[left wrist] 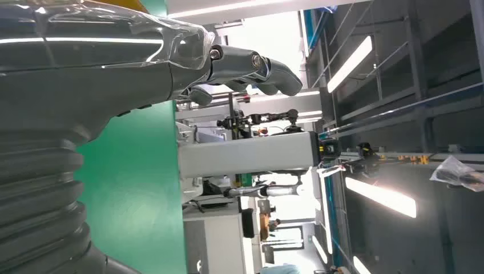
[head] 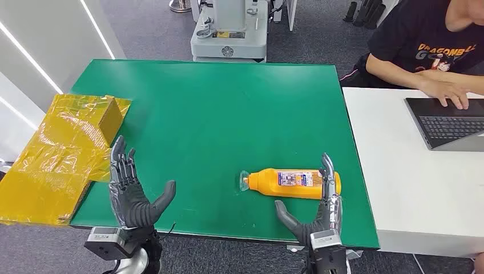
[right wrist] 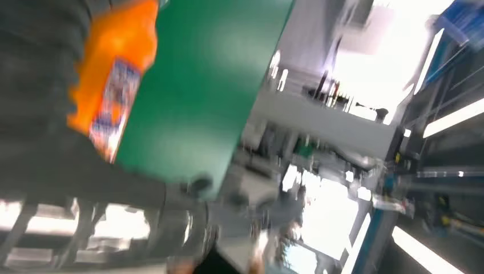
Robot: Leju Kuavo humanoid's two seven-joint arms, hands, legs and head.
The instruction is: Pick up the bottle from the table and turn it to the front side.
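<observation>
I hold my right hand with fingers spread high up on the near side of the bottle lying on the counter, still well away from it, while my left hand waits open, empty.
</observation>
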